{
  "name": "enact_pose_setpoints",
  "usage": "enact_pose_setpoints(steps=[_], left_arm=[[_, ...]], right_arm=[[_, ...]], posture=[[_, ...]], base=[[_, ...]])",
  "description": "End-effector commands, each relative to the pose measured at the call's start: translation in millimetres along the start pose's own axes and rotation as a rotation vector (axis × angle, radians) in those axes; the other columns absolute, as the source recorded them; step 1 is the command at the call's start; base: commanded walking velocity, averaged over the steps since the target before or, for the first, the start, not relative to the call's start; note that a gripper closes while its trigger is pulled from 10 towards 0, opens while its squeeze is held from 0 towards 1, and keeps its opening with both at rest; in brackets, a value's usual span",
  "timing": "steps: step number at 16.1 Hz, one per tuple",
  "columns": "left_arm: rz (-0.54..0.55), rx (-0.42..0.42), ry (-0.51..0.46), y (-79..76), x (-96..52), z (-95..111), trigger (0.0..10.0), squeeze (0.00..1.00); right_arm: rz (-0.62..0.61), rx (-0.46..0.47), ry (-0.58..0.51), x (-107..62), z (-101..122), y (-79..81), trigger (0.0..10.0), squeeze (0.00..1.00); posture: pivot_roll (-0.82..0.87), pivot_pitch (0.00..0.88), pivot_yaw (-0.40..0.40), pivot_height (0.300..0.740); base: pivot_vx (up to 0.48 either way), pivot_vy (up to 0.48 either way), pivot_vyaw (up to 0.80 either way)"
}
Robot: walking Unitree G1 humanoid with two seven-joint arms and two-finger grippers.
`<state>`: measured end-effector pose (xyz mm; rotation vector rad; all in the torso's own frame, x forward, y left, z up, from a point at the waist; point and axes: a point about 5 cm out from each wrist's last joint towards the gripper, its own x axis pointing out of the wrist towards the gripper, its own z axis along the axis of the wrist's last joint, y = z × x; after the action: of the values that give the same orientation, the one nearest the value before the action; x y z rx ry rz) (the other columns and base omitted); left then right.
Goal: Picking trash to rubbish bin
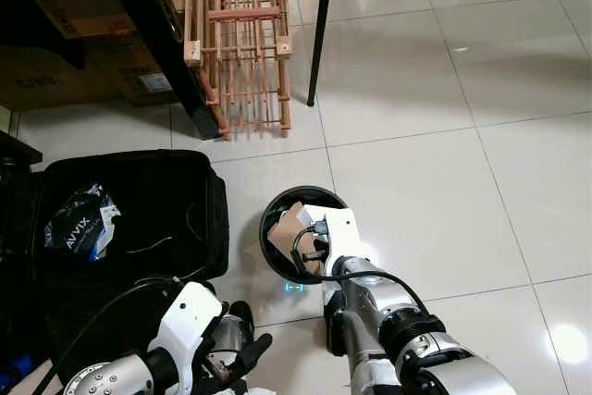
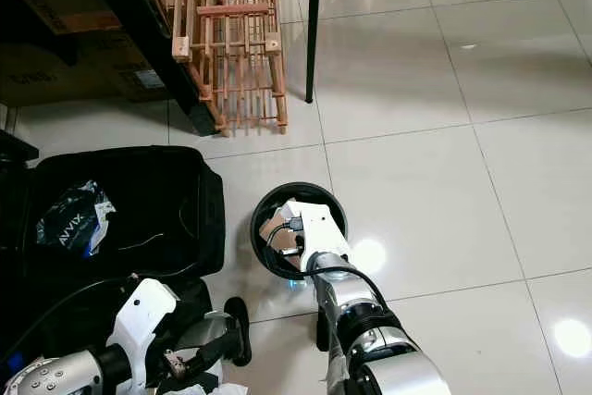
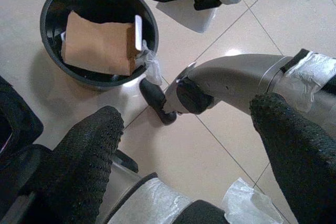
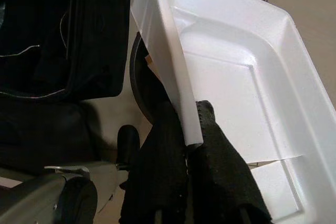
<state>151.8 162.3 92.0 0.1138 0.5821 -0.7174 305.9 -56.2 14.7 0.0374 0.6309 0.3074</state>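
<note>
The right pincer [image 4: 191, 145] is pinched tight on the thin edge of a white foam tray [image 4: 236, 77]. It holds the tray over the round black bin [image 1: 274, 228] on the tiled floor [image 1: 444, 182]. A brown paper bag [image 3: 100, 43] already lies inside the bin. The left pincer [image 3: 194, 166] hangs low beside the bin with its fingers [image 3: 86, 156] spread wide and nothing in them. An open black suitcase [image 1: 176, 201] lies just left of the bin.
</note>
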Motion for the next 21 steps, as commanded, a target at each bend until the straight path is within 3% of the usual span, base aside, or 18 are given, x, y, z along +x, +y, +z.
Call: enact_pose_setpoints(steps=[1, 6, 11, 16, 17, 18, 19, 21], left_arm=[[0.013, -0.017, 0.052, -0.5, -2.4, -10.2, 10.0, 0.00], [0.011, -0.011, 0.046, -3.2, -5.4, -2.8, 10.0, 0.00], [0.015, -0.022, 0.071, 0.2, -3.7, -15.5, 10.0, 0.00], [0.009, -0.014, 0.051, -5.7, -8.0, -1.2, 10.0, 0.00], [0.008, -0.010, 0.047, -5.5, -9.9, 1.0, 10.0, 0.00], [0.009, -0.010, 0.048, -5.0, -9.8, -0.1, 10.0, 0.00], [0.010, -0.011, 0.050, -4.5, -9.6, -1.1, 10.0, 0.00], [0.016, -0.018, 0.061, -3.3, -8.7, -5.4, 10.0, 0.00]], right_arm=[[0.043, 0.000, 0.024, 1.5, -4.6, 17.9, 10.0, 0.00], [0.030, -0.010, 0.019, 1.3, -6.7, 14.4, 10.0, 0.00], [0.043, 0.028, 0.017, 1.6, -7.5, 14.2, 10.0, 0.00], [0.054, 0.005, -0.021, 2.7, 0.8, 16.4, 10.0, 0.00], [0.065, 0.013, -0.026, 2.9, 2.3, 18.1, 10.0, 0.53], [0.070, 0.022, -0.031, 3.0, 3.4, 18.7, 10.0, 0.95], [0.074, 0.028, -0.034, 3.1, 4.1, 19.3, 10.0, 1.00], [0.083, 0.025, -0.037, 3.3, 4.8, 21.1, 10.0, 1.00]], posture=[[0.20, 0.468, 0.004, 0.740], [0.20, 0.472, 0.006, 0.740], [0.20, 0.476, 0.008, 0.740], [0.20, 0.482, 0.006, 0.740], [0.20, 0.482, 0.006, 0.740], [0.21, 0.484, 0.005, 0.740], [0.21, 0.484, 0.005, 0.740], [0.21, 0.486, 0.004, 0.740]], base=[[0.000, 0.000, 0.00], [0.000, 0.000, 0.00], [0.000, 0.000, 0.00], [0.000, 0.000, 0.00], [0.000, 0.000, 0.00], [0.000, 0.000, 0.00], [0.000, 0.000, 0.00], [0.000, 0.000, 0.00]])
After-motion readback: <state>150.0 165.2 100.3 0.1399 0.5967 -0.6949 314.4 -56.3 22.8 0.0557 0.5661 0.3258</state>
